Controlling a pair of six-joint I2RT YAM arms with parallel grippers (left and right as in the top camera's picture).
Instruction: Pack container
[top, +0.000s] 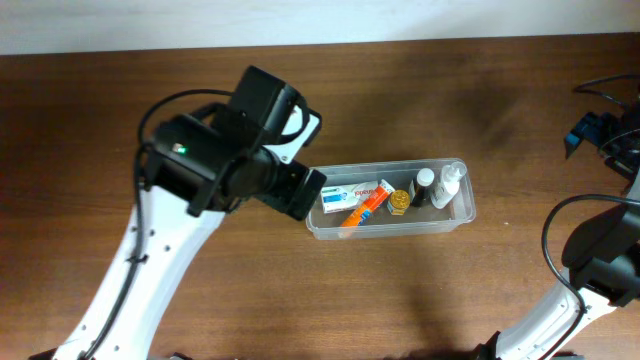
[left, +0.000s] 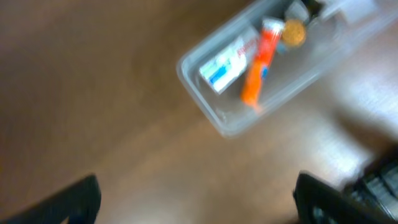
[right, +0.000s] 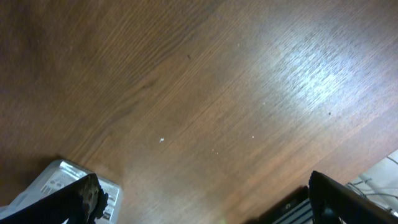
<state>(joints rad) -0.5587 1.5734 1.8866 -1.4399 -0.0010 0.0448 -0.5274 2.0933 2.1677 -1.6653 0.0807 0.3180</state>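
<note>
Left jaws and right jaws both gape wide, empty, and the container (top: 400, 231) sits mid-desk (top: 300, 300) just beside my left arm (top: 220, 160), holding a toothpaste box (top: 348, 193), orange tube (top: 362, 212) and small bottles (top: 450, 185), so I'd rise straight up, clear of its rim.

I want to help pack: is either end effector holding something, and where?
Nothing is held; the left end effector and right end effector are open, empty.

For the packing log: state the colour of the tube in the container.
Orange tube, clearest in left wrist view.
</note>
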